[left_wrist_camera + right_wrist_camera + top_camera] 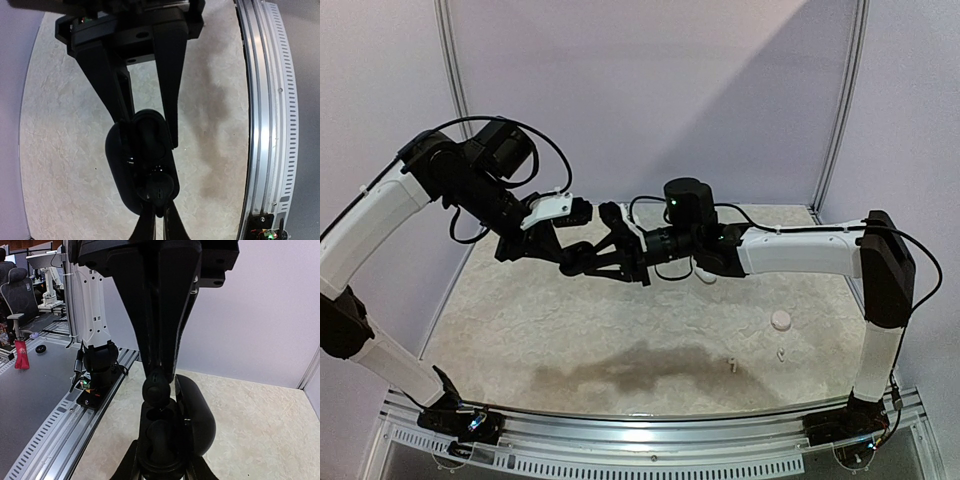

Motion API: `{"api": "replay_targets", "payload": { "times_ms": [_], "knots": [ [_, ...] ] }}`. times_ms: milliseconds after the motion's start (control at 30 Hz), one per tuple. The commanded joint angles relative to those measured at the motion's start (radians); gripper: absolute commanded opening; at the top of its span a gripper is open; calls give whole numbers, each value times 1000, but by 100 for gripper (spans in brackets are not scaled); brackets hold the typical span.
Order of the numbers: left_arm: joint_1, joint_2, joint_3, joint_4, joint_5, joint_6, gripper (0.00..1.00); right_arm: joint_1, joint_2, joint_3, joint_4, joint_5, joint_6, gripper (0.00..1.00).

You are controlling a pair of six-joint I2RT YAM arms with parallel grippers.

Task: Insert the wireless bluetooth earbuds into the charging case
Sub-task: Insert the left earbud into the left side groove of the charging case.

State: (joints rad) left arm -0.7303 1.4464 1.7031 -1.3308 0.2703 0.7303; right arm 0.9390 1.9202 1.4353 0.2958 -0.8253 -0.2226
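Left claw (160,374) pinches black earbud (155,391) at open charging case (200,415) clamped in right claw (148,141); we'd lower it straight into the well (160,440).

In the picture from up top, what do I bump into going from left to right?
Left gripper → right gripper → little white earbud → small round white thing. The black case pinched where the grippers meet overlaps them, so I left it out.
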Motion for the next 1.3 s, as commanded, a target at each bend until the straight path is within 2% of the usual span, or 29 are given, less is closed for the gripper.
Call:
{"api": "replay_targets", "payload": {
  "times_ms": [0,600,633,700,767,1267],
  "knots": [
    [-18,10,-13,-402,-9,-12,0,12,-14,31,26,-3,4,0],
    [-47,26,-24,-358,-68,-32,0,19,0,54,32,-12,8,0],
    [-47,26,-26,-358,-72,-32,2,19,2,54,32,-12,8,0],
    [-47,25,-22,-355,-75,-34,14,20,1,54,31,-12,8,0],
    [-47,23,-11,-347,-77,-40,21,19,1,54,32,-12,9,0],
    [-47,-36,16,-320,-86,-18,31,12,9,41,22,2,35,0]
  ]
}}
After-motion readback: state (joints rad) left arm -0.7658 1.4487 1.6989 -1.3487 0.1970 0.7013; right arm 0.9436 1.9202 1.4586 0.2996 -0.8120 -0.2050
